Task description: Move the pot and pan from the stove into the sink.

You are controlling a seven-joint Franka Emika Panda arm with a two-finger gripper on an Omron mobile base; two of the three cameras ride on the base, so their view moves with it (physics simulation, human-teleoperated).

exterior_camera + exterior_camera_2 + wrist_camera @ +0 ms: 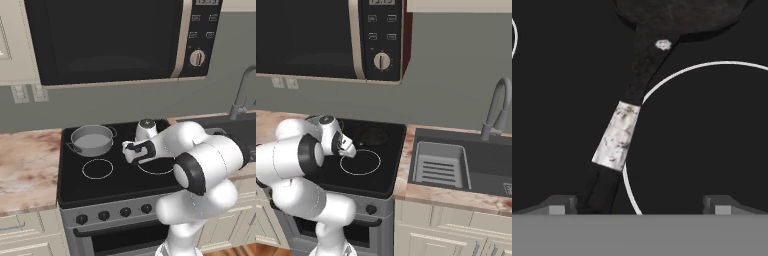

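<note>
Just below the pincer [639, 202], whose fingers stand wide apart and hold nothing, lies the small round black skillet [679, 15] on the black glass cooktop [115, 172]. Its straight dark handle with a pale band [618, 136] runs toward the left finger. It looks rigid and fairly light, but handle-heavy grips tilt; I would clamp the handle near the bowl. Beyond the pincer, to its left, sits the round grey metal pot [91, 140]. Well to its right waits the dark grey rectangular sink [491, 162].
</note>
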